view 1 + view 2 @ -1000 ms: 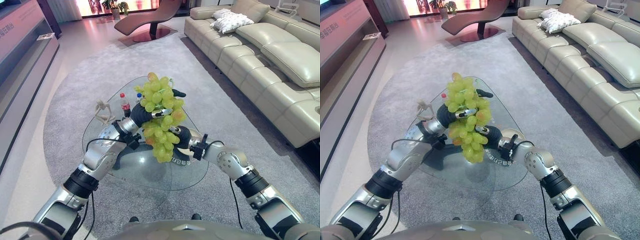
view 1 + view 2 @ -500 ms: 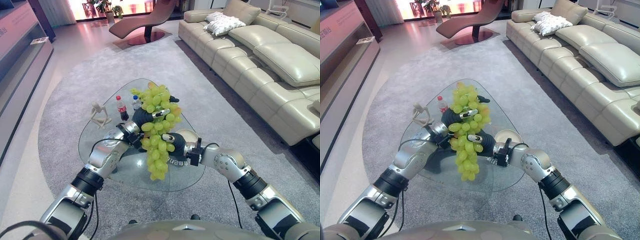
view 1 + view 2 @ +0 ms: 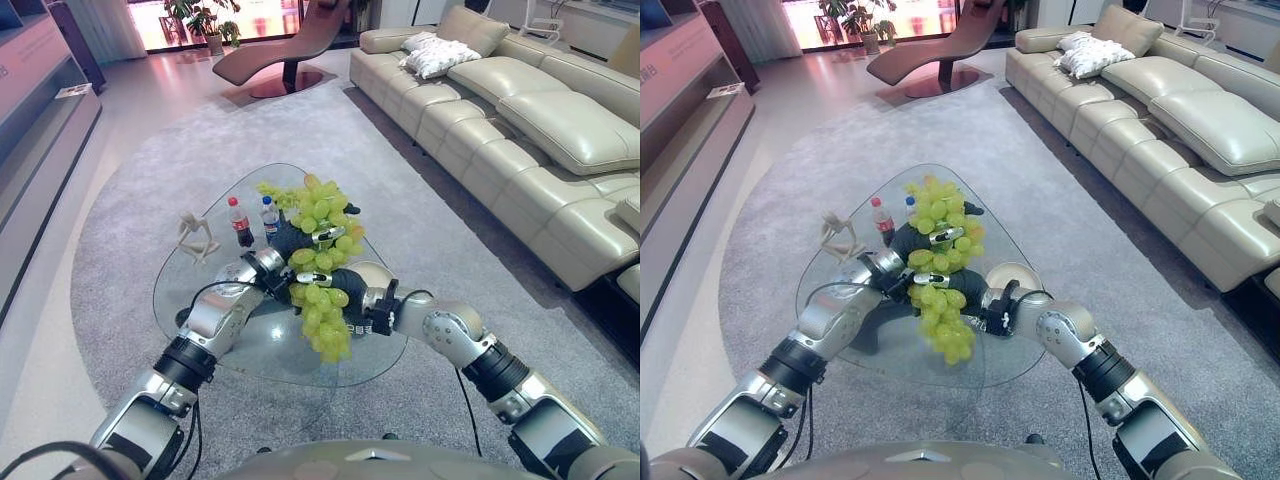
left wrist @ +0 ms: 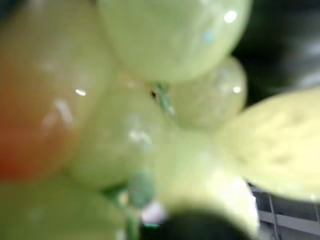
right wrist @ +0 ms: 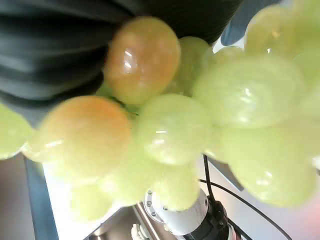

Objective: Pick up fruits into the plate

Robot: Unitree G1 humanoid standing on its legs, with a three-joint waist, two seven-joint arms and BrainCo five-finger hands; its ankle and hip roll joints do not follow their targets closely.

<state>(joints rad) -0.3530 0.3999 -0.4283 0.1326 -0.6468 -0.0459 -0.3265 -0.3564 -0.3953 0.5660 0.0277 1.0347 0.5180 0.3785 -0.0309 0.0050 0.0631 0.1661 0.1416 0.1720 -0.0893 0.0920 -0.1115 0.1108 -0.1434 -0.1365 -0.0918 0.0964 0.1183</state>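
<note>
left eye view: the green grape bunch (image 3: 322,262) hangs above the glass table (image 3: 200,290), gripped between the left hand (image 3: 288,240) and right hand (image 3: 345,288), fingers curled into it. right eye view: a plate (image 3: 1014,276) sits just beside the right hand. wrist views: grapes, possibly some orange-tinged.

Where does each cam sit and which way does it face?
Left eye: head, looking down at the glass table; both arms, left hand and right hand at the grape bunch.
Right eye: head, slightly offset, same scene, plate behind the right hand.
Left wrist: left wrist, pressed against grapes.
Right wrist: right wrist, close on grapes, dark hand cover above.
Shared: all four show the grapes.
</note>
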